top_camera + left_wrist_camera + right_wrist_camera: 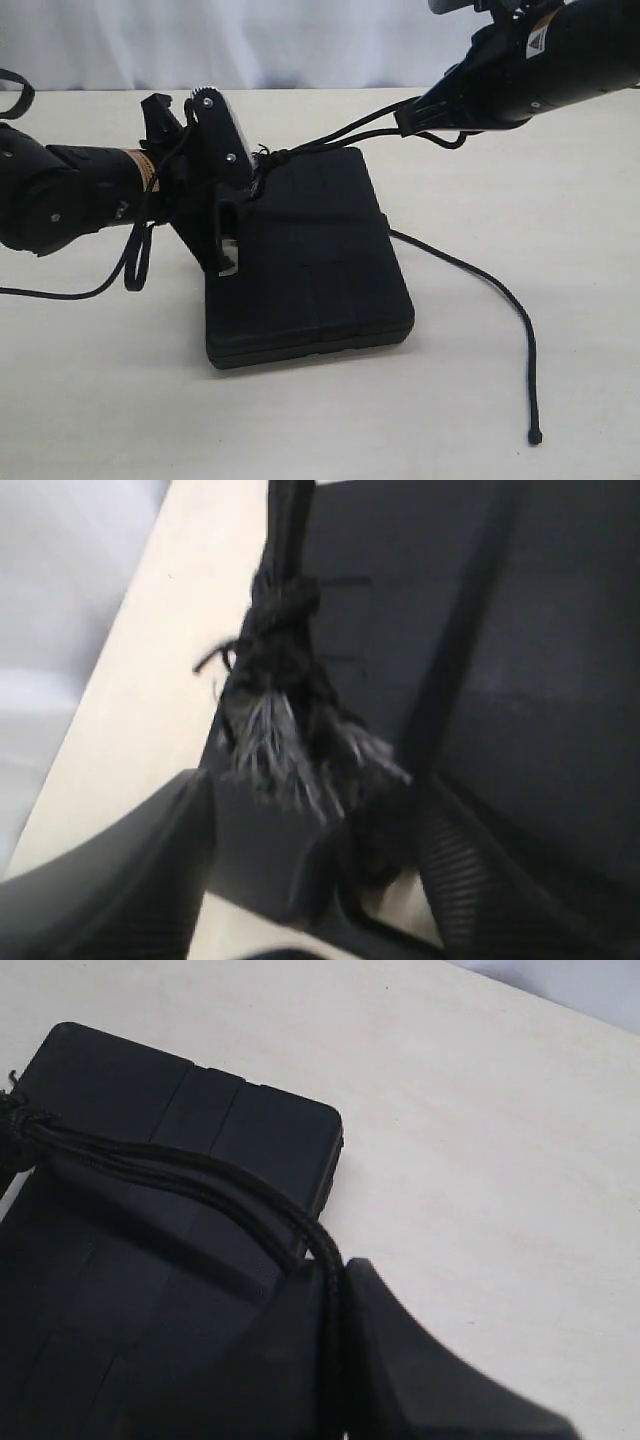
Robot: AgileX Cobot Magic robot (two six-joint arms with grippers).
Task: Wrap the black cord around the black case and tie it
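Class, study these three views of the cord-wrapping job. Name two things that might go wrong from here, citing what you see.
1. The right claw holds the black cord taut from the frayed knot; more pull might drag the black case or let the cord slip.
2. The cord's knobbed tip lies loose on the table, so it may snag or be hard to catch.
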